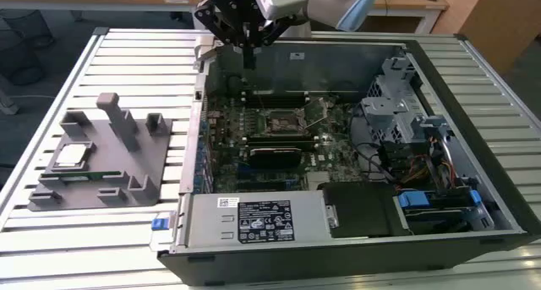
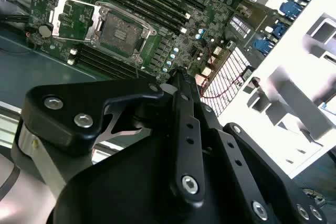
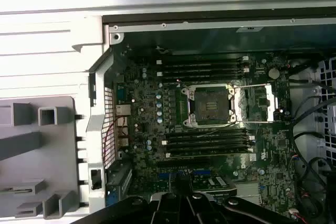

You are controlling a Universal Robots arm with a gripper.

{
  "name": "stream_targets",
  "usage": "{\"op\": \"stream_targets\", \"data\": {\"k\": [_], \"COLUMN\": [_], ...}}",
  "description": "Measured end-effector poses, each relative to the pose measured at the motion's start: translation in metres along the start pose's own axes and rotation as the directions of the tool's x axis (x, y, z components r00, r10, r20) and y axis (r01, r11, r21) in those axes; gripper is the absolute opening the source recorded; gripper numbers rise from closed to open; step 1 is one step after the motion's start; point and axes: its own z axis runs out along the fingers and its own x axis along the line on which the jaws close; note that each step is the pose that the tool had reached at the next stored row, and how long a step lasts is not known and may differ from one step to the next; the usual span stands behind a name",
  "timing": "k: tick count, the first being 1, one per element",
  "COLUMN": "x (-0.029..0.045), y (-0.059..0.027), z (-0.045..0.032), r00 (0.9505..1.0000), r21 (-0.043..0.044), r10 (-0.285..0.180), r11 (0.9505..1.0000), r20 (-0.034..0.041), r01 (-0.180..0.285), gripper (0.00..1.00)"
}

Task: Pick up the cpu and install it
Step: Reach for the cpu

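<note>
Gripper point(image 1: 248, 63) hangs above the far edge of the case point(image 1: 338, 239), jaws pressed together, gripping nothing. Cpu point(image 1: 70, 155) lies on the grey fixture point(image 1: 118, 157) (exterior view's left), well apart. Socket point(image 3: 211, 105) stands open.

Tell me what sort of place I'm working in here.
Probably a lab or workshop set up for computer assembly: an open desktop case with its motherboard exposed lies on a slatted metal table, a grey fixture holding the cpu sits beside it, and wooden desks stand behind.
</note>
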Motion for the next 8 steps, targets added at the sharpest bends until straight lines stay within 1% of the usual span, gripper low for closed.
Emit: {"op": "stream_targets", "data": {"k": [8], "x": [0.0014], "y": [-0.0001], "z": [-0.0001], "r00": [1.0], "r21": [0.0], "r10": [0.0], "r11": [1.0], "r20": [0.0], "r01": [0.0], "gripper": [0.11]}}
